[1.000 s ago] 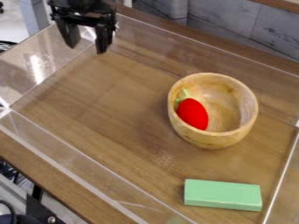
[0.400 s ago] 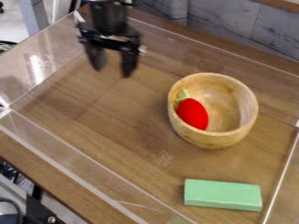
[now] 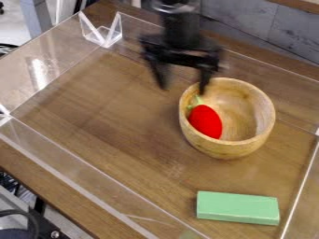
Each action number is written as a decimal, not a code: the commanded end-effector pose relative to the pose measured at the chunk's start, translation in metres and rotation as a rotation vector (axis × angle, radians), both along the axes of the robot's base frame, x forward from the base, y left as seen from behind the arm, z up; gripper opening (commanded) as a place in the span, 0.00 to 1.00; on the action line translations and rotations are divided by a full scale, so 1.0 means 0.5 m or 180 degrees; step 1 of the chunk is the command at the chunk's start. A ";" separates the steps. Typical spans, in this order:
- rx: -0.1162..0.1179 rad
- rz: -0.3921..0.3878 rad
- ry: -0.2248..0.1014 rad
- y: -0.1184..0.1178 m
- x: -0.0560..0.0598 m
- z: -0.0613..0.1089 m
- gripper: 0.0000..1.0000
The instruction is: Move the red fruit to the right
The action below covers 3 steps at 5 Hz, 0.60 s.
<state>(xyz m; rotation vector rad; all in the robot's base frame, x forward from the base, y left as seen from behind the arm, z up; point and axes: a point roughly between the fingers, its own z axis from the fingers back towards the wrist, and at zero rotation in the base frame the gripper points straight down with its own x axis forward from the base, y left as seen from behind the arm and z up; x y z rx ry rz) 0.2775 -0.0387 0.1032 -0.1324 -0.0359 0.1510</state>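
Lying below the blurred hand [image 3: 186, 77]

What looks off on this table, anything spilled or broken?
Nothing looks spilled or broken. The red fruit rests inside the bowl, the green block lies flat, and the end effector is only blurred.

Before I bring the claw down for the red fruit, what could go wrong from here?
The toy strawberry lies inside the wooden bowl, against its left wall in the picture, so a claw finger may catch the rim and tip or drag the bowl. The claw, open and blurred, hangs close to the bowl's far side; coming down off-line, it could knock the rim. The fruit's rounded body might also slip or roll inside the bowl if gripped off-center.
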 end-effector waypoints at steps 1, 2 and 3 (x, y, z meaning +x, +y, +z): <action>-0.0058 -0.0074 -0.0197 -0.067 0.020 0.024 1.00; -0.0065 -0.0066 -0.0284 -0.107 0.031 0.016 1.00; -0.0007 0.0041 -0.0473 -0.075 0.031 0.018 1.00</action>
